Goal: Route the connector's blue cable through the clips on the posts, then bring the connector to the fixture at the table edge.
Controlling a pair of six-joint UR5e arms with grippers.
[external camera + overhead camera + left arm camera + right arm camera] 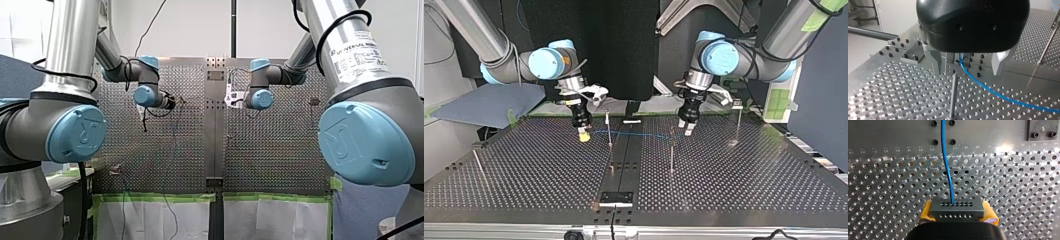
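**Clearances.** Ahead of my right jaws the perforated surface [885, 182] lies open to both sides. Beyond it runs a plain strip with bolt heads, and a dark bolted plate [1040, 130] sits far ahead and off to one side. A thin post [609, 129] stands just beside my right jaws, on the side toward my left jaws. A second post [954, 92] stands directly ahead of my left jaws, its top close under the gap between them. The fixture [616, 198] sits at the surface's edge, well apart from both jaws, with bare surface in between.

**Right jaws.** Clenched on the connector [956, 210], with the yellow pads [926, 212] pressed against its two ends. Its face of small holes points forward. The cable [946, 162] leaves one hole in that face and runs ahead over the surface.

**Left jaws.** Released, with the metal fingers [936, 61] wide apart and grasping nothing. The cable passes through the gap, nearer one finger, and touches neither as far as shows. From there it trails away low over the surface.

**Cable run.** In the top view it spans from my right jaws to my left jaws, past the post. I cannot tell whether it sits in any clip.
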